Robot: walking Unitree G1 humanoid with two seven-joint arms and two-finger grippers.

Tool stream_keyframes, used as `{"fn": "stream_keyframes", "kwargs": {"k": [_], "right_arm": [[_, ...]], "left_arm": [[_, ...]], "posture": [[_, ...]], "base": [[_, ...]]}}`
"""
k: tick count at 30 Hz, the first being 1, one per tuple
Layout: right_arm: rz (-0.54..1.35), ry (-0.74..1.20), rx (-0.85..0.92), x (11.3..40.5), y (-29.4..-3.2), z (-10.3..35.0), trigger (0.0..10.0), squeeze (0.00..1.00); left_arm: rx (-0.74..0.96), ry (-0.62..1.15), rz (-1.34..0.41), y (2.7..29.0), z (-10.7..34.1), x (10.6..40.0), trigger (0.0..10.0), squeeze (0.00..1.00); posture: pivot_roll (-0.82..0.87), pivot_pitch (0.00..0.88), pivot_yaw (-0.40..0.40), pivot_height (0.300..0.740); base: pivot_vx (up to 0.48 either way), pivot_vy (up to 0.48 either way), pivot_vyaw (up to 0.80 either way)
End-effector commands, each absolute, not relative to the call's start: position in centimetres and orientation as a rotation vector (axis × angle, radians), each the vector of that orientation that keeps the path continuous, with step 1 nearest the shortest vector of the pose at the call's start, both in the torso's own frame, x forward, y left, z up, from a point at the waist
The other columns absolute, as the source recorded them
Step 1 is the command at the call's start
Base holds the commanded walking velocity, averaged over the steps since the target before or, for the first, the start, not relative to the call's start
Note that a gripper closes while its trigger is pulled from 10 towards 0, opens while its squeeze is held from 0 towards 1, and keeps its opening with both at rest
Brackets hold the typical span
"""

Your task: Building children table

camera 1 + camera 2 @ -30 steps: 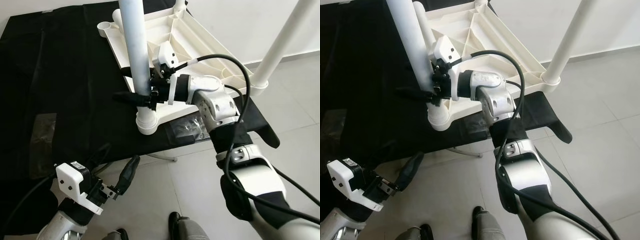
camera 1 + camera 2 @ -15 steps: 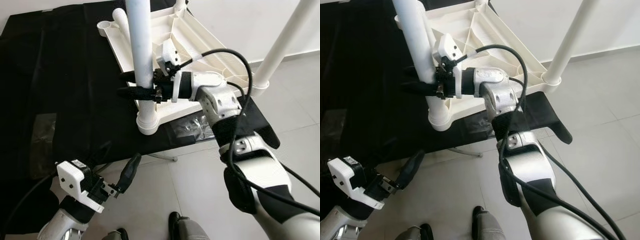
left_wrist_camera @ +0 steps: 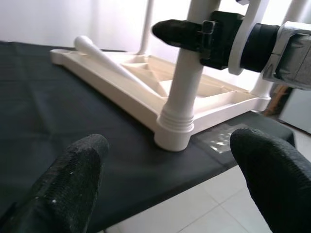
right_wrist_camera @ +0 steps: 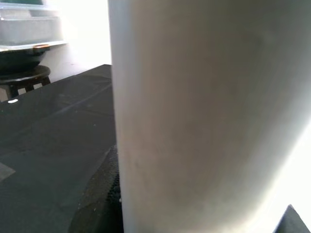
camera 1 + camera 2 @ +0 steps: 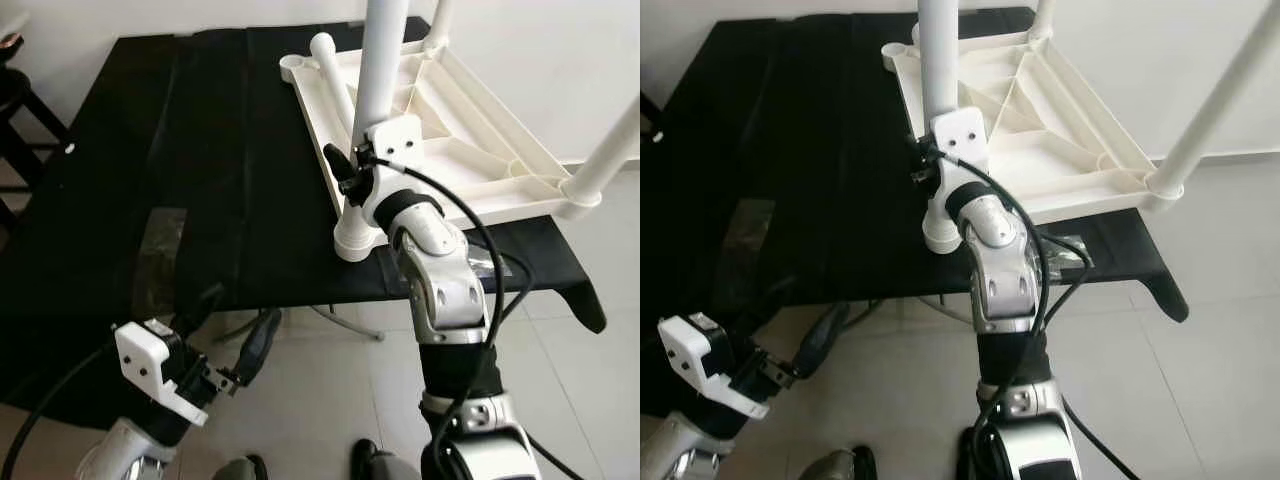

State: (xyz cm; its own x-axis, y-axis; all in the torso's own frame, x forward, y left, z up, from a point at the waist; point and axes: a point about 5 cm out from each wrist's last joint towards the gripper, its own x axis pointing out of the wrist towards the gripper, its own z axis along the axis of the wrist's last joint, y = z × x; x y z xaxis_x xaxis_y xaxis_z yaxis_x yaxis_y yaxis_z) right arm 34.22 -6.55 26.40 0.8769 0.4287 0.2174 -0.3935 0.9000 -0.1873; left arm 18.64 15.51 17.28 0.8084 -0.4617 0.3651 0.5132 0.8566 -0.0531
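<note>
White table leg, upright at tabletop corner, pinched by right gripper.

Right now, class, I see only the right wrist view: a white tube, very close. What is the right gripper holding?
Observer: The right gripper is clamped round a leg, just above its socket in the upturned top.
Operator: How many legs stand?
Observer: Three stand; a loose leg lies on the top.
Operator: And the left gripper?
Observer: The left gripper is open, low, short of the black table edge.
</note>
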Motion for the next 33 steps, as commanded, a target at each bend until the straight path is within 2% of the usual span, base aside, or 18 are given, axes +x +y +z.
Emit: {"fn": "stream_keyframes", "kwargs": {"k": [1, 5, 6, 7, 8, 9, 10, 14, 15, 16, 18, 19, 20, 21, 22, 23, 33], "right_arm": [[0.516, -0.107, -0.116, 34.2, -4.0, 22.8, 0.0, 0.0], [0.492, -0.118, -0.129, 34.3, -4.1, 23.8, 0.0, 0.0], [0.484, -0.126, -0.137, 34.5, -4.3, 24.3, 6.0, 0.0], [0.499, -0.144, -0.151, 34.8, -4.3, 24.8, 10.0, 0.0], [0.499, -0.144, -0.151, 34.8, -4.3, 24.8, 10.0, 0.0], [0.606, -0.215, -0.155, 35.5, -4.3, 26.5, 10.0, 0.63], [0.654, -0.243, -0.147, 35.7, -4.3, 27.3, 10.0, 1.0], [0.804, -0.271, -0.118, 36.2, -4.6, 28.5, 10.0, 1.0], [1.003, -0.308, -0.138, 35.9, -4.8, 29.8, 10.0, 1.0], [1.003, -0.308, -0.138, 35.9, -4.8, 29.8, 10.0, 1.0], [1.156, -0.331, -0.187, 35.5, -5.1, 30.7, 10.0, 1.0], [1.156, -0.331, -0.187, 35.5, -5.1, 30.7, 10.0, 1.0], [1.26, -0.325, -0.26, 35.3, -5.4, 30.8, 10.0, 0.98], [1.26, -0.325, -0.26, 35.3, -5.4, 30.8, 10.0, 0.98], [1.34, -0.312, -0.306, 35.2, -5.8, 30.9, 10.0, 0.33], [1.379, -0.289, -0.339, 35.6, -6.2, 31.2, 10.0, 0.0], [1.516, -0.214, -0.392, 37.0, -6.4, 32.0, 10.0, 0.0]], "left_arm": [[-0.146, -0.327, -0.524, 15.6, 16.7, 18.6, 10.0, 0.0], [-0.146, -0.329, -0.519, 15.6, 16.7, 18.6, 10.0, 0.0], [-0.146, -0.33, -0.518, 15.6, 16.7, 18.7, 10.0, 0.0], [-0.147, -0.33, -0.518, 15.6, 16.7, 18.7, 10.0, 0.0], [-0.147, -0.33, -0.518, 15.6, 16.7, 18.7, 10.0, 0.0], [-0.147, -0.329, -0.52, 15.6, 16.7, 18.7, 10.0, 0.0], [-0.147, -0.33, -0.52, 15.6, 16.8, 18.7, 10.0, 0.0], [-0.148, -0.331, -0.519, 15.5, 16.8, 18.6, 10.0, 0.0], [-0.149, -0.332, -0.518, 15.5, 16.9, 18.6, 10.0, 0.0], [-0.149, -0.332, -0.518, 15.5, 16.9, 18.6, 10.0, 0.0], [-0.149, -0.332, -0.518, 15.5, 16.9, 18.5, 10.0, 0.0], [-0.149, -0.332, -0.518, 15.5, 16.9, 18.5, 10.0, 0.0], [-0.149, -0.332, -0.518, 15.5, 17.0, 18.5, 10.0, 0.0], [-0.149, -0.332, -0.518, 15.5, 17.0, 18.5, 10.0, 0.0], [-0.15, -0.333, -0.518, 15.5, 17.0, 18.4, 10.0, 0.0], [-0.15, -0.333, -0.518, 15.5, 17.0, 18.3, 10.0, 0.0], [-0.146, -0.341, -0.517, 15.8, 17.6, 17.6, 10.0, 0.0]], "posture": [[-0.06, 0.27, -0.017, 0.74], [-0.06, 0.268, -0.017, 0.74], [-0.06, 0.268, -0.017, 0.74], [-0.06, 0.268, -0.017, 0.74], [-0.06, 0.268, -0.017, 0.74], [-0.05, 0.27, -0.016, 0.74], [-0.04, 0.277, -0.013, 0.74], [-0.03, 0.277, -0.012, 0.74], [-0.01, 0.282, -0.01, 0.74], [-0.01, 0.282, -0.01, 0.74], [-0.01, 0.287, -0.011, 0.74], [-0.01, 0.287, -0.011, 0.74], [-0.01, 0.287, -0.011, 0.74], [-0.01, 0.287, -0.011, 0.74], [-0.01, 0.293, -0.012, 0.74], [0.0, 0.298, -0.015, 0.74], [0.03, 0.317, -0.027, 0.74]], "base": [[0.0, 0.0, 0.0], [0.0, 0.0, 0.0], [0.0, 0.0, 0.0], [0.0, 0.0, 0.0], [0.0, 0.0, 0.0], [0.0, 0.0, 0.0], [0.0, 0.0, 0.0], [0.0, 0.0, 0.0], [0.0, 0.0, 0.0], [0.0, 0.0, 0.0], [0.0, 0.0, 0.0], [0.0, 0.0, 0.0], [0.0, 0.0, 0.0], [0.0, 0.0, 0.0], [0.0, 0.0, 0.0], [0.0, 0.0, 0.0], [0.0, 0.0, 0.0]]}}
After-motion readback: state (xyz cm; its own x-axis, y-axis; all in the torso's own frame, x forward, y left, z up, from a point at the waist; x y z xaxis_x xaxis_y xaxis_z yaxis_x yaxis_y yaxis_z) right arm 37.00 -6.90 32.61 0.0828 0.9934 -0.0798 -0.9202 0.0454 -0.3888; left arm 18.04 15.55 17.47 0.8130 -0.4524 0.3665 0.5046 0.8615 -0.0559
